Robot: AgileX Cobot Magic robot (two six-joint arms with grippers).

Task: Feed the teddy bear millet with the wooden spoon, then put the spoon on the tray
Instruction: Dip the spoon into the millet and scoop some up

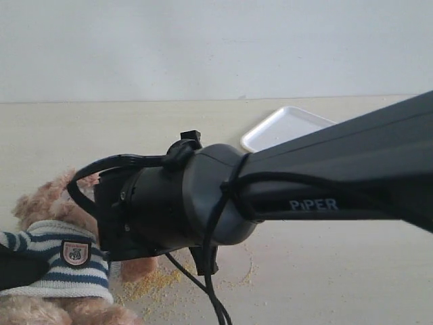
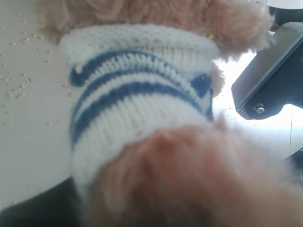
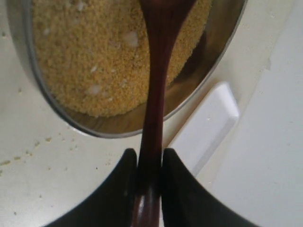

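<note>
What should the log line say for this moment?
right gripper: shut on spoon | spoon: head over millet in bowl | tray: no spoon yet | bear: loose grains beside it

Bright, even light; teddy bear (image 2: 142,94) close-up blurred.

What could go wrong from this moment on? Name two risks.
1. The right tool pinches the wooden spoon only by its handle, so a loaded spoon might swivel and tip millet.
2. Grains already lie scattered on the table by the teddy bear; carrying more across may add to the spill.
</note>
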